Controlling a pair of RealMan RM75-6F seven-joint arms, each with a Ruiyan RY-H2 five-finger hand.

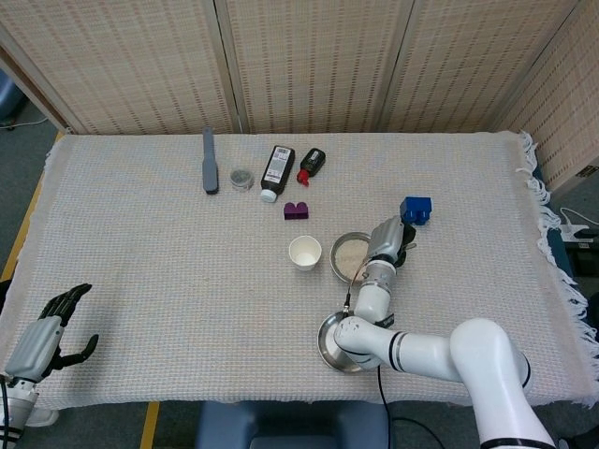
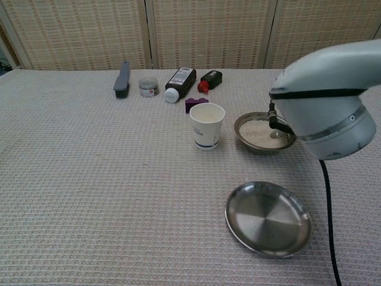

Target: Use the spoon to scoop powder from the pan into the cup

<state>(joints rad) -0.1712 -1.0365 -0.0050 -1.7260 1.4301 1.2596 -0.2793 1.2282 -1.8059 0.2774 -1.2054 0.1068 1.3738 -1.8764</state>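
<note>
The steel pan [image 2: 259,132] of white powder sits right of the white paper cup [image 2: 207,125], a small gap between them. My right hand [image 1: 386,239] is at the pan's [image 1: 347,255] right rim and holds the spoon. In the chest view the spoon's bowl [image 2: 275,135] shows at the powder's right side, and my right forearm [image 2: 321,107] hides the handle and the hand. The cup [image 1: 305,253] stands upright. My left hand [image 1: 42,337] hovers over the table's front left corner, fingers apart and holding nothing.
An empty steel plate [image 2: 268,218] lies in front of the pan, partly under my right arm in the head view. A blue block [image 1: 416,210] sits behind the hand. At the back stand a purple block [image 1: 297,210], two bottles [image 1: 277,170], a small jar [image 1: 241,177] and a grey brush [image 1: 210,160].
</note>
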